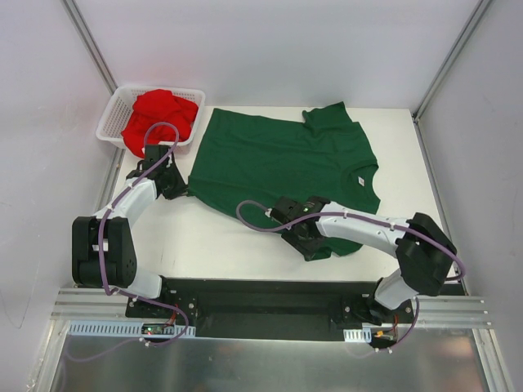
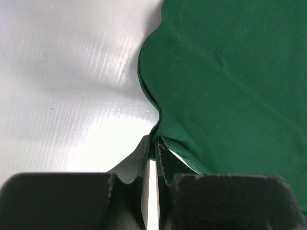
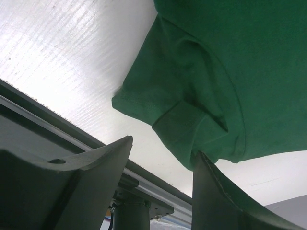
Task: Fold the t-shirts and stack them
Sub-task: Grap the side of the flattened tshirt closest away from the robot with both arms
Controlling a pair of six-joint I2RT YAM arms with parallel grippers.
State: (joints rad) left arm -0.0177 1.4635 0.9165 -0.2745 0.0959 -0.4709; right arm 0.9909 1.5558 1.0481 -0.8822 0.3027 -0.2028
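Note:
The dark green t-shirt [image 1: 278, 159] lies spread flat across the back middle of the table, collar to the right. My left gripper [image 1: 181, 189] is at its left corner and is shut on the shirt's hem [image 2: 160, 132], a thin fold of green pinched between the fingertips [image 2: 154, 143]. My right gripper [image 1: 315, 245] is at the shirt's near sleeve and stands open. The crumpled sleeve [image 3: 192, 124] lies on the table below the open fingers [image 3: 211, 182]. The red t-shirt [image 1: 159, 114] is a crumpled heap in the basket.
The white mesh basket [image 1: 110, 122] stands at the back left corner of the table. A metal rail [image 1: 270, 322] with the arm bases runs along the near edge, seen close below the right gripper [image 3: 57, 129]. White walls enclose the table.

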